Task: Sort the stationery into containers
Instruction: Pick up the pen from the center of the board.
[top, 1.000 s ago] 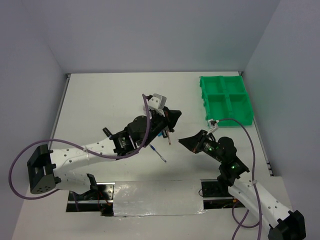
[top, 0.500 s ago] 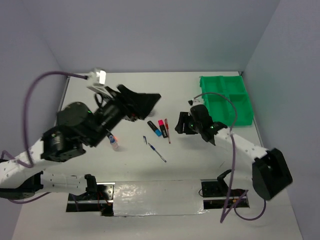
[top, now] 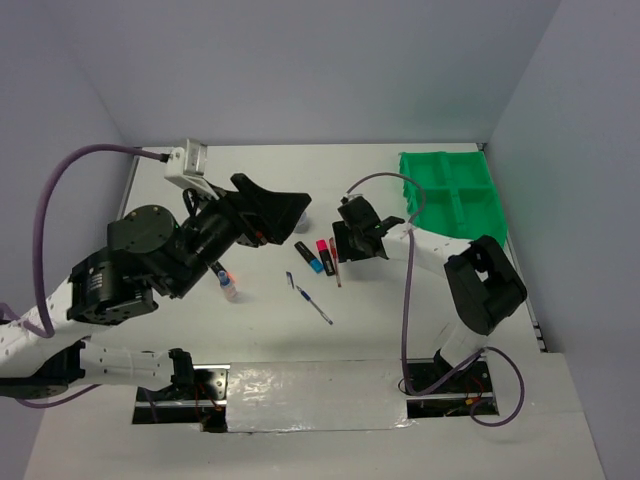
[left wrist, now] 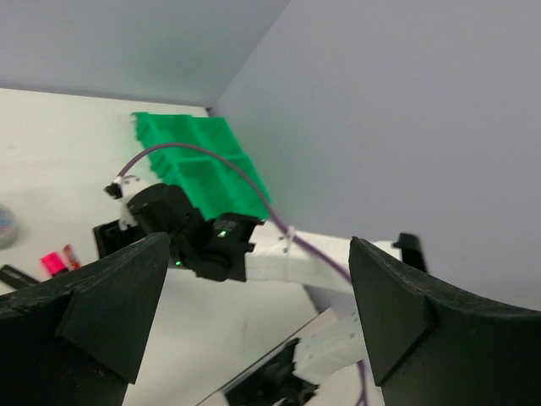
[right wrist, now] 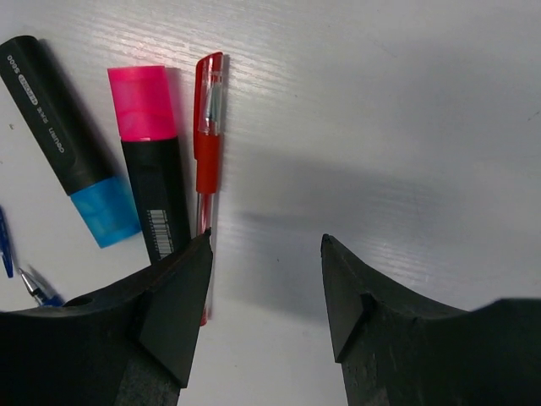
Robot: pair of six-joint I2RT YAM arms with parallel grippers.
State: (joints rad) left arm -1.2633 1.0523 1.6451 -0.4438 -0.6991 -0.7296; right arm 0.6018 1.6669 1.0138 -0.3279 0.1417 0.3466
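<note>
The stationery lies mid-table: a blue-ended highlighter [top: 308, 258] [right wrist: 68, 144], a pink-ended highlighter [top: 324, 256] [right wrist: 148, 169], a red pen [top: 334, 262] [right wrist: 205, 135], a blue pen [top: 312, 301] and a small whitish bottle [top: 228, 288]. A round grey pot [left wrist: 4, 227] shows at the edge of the left wrist view. The green tray [top: 455, 195] [left wrist: 194, 161] stands at the back right. My right gripper [top: 352, 243] [right wrist: 266, 239] hangs open just right of the red pen, with bare table between its fingers. My left gripper [top: 290, 208] [left wrist: 258, 279] is raised above the table, wide open and holding nothing.
The table's right edge runs just past the tray. Purple cables loop from both wrists. The right arm's white links [left wrist: 287, 258] stretch between the tray and the pens.
The left arm swung up and back to the left, and its jaws opened wide. The right gripper opened and reached down to beside the red pen.
</note>
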